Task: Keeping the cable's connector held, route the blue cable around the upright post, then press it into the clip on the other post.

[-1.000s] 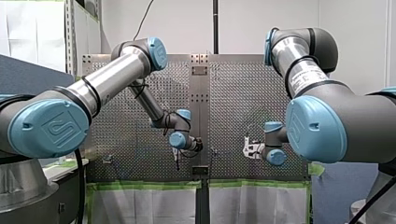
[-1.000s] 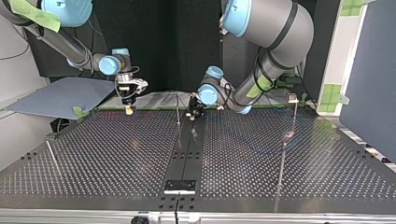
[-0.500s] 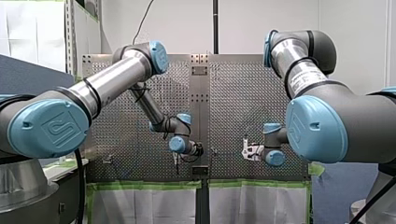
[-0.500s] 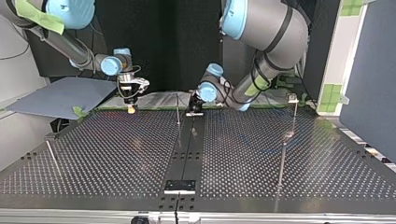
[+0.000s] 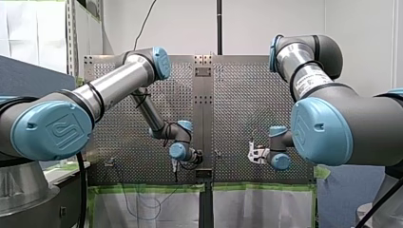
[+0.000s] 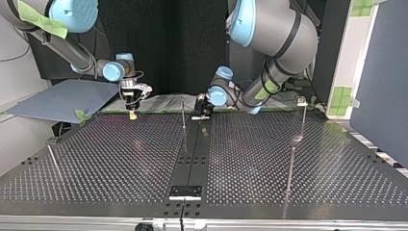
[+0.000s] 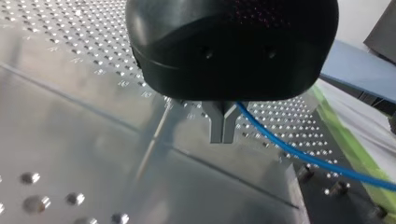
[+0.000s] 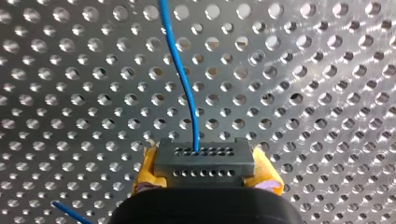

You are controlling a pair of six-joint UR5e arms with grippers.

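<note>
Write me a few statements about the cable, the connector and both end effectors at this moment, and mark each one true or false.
1. My right end effector holds the connector between yellow pads. True.
2. The blue cable is unplugged from the connector. False: it enters a hole in the connector's face.
3. In the top view, my left end effector is close to the thin upright post, at its right. True.
4. My left end effector's fingers are spread wide. False: in the left wrist view they are together, and the blue cable runs out from them.
</note>
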